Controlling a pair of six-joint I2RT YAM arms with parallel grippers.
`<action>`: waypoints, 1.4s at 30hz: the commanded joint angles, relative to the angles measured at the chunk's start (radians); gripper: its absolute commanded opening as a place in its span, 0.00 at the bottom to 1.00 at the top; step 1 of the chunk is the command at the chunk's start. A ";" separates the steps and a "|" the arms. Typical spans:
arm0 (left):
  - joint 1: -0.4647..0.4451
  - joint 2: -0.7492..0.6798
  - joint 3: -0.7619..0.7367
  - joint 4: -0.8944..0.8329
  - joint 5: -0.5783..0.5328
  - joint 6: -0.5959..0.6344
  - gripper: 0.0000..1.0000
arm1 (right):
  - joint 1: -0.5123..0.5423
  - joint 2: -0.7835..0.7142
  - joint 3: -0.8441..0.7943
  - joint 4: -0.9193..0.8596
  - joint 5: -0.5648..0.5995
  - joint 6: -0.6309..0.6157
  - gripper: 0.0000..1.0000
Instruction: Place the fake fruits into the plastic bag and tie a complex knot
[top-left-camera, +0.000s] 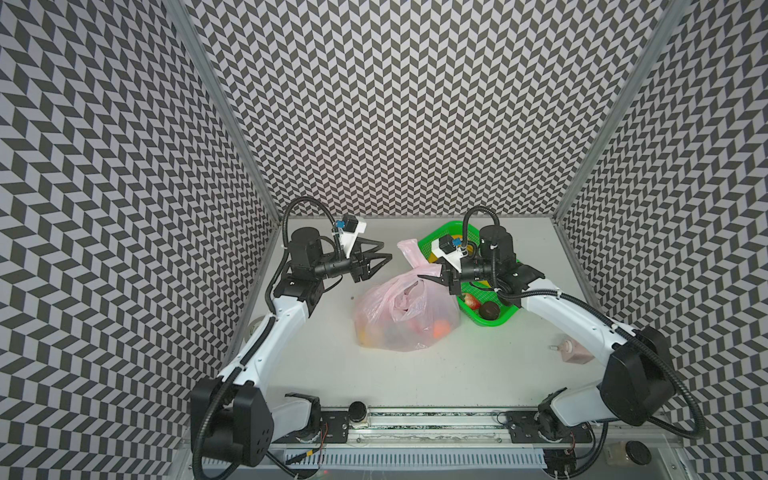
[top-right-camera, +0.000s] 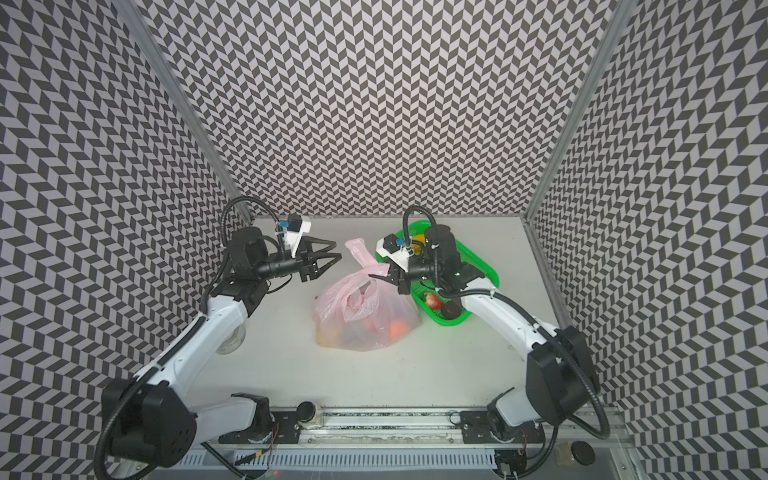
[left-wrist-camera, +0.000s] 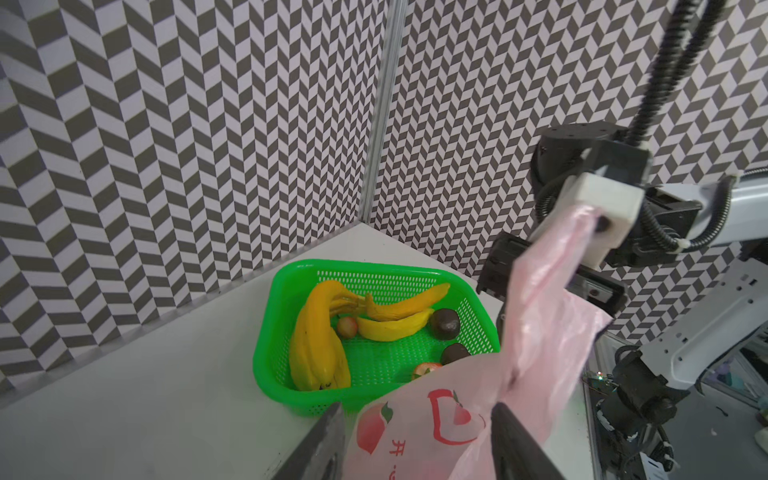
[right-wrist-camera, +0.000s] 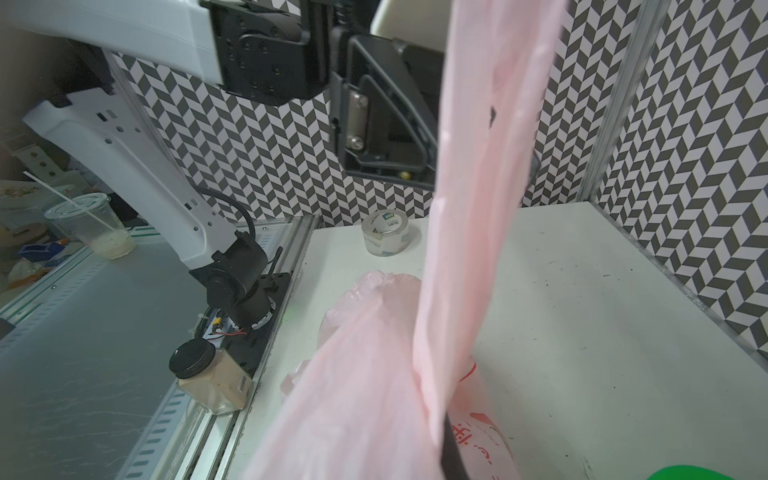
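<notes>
L gripper: jaws apart, empty, just left of bag's raised handle, not touching it. Bag slumps mid-table w/ fruit inside, its right side against green basket. R gripper is pinched onto handle at its base, above bag mouth. In basket: bananas + dark balls.

Judgement: knot step. L should take handle close above R's pinch, keep film taut, no yanking.

Handle's long axis runs up from mouth, tip leaning twd back wall, slightly left.
</notes>
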 joint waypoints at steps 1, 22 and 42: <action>-0.015 0.060 0.038 0.100 0.025 -0.093 0.57 | 0.006 -0.035 -0.015 0.046 -0.021 -0.042 0.00; -0.159 0.253 0.243 0.181 0.263 -0.086 0.64 | 0.009 -0.054 -0.026 0.014 -0.013 -0.100 0.00; -0.205 0.163 0.299 -0.370 0.181 0.375 0.66 | 0.008 -0.121 -0.085 0.106 0.183 -0.078 0.00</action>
